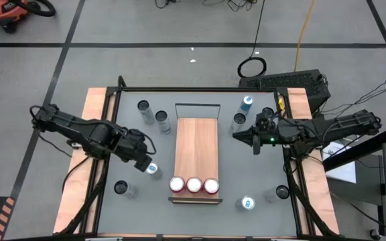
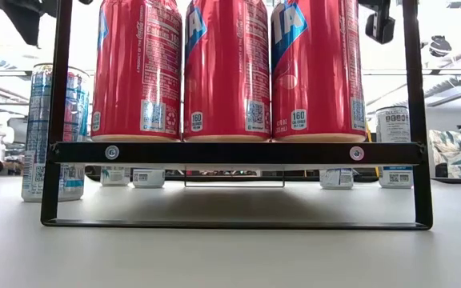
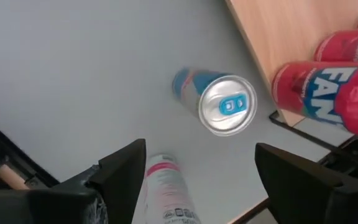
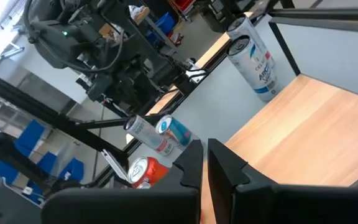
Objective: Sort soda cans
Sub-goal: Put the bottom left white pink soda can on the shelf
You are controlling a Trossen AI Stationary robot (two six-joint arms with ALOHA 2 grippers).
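Observation:
Three red soda cans (image 1: pixel 194 185) stand upright in a row at the near end of the wooden board (image 1: pixel 196 144); the low view shows them on the black rack (image 2: pixel 238 152). A slim blue can (image 3: pixel 225 102) stands upright on the grey mat left of the board. My left gripper (image 1: pixel 146 163) hovers open just above and beside it, pointing steeply down; the can is ahead of the fingers (image 3: pixel 123 177), not between them. Over the mat right of the board, my right gripper (image 1: pixel 248 136) hangs shut and nearly level, its fingers (image 4: pixel 194 163) toward the board.
Two more blue cans stand at the far right (image 1: pixel 247 102) and near right (image 1: pixel 247 203). Silver-grey cans stand at the far left (image 1: pixel 144 107) (image 1: pixel 161 118), far right (image 1: pixel 238 121), near left (image 1: pixel 121 188) and near right (image 1: pixel 281 193). One silver-grey can (image 3: pixel 166 186) is close below my left fingers.

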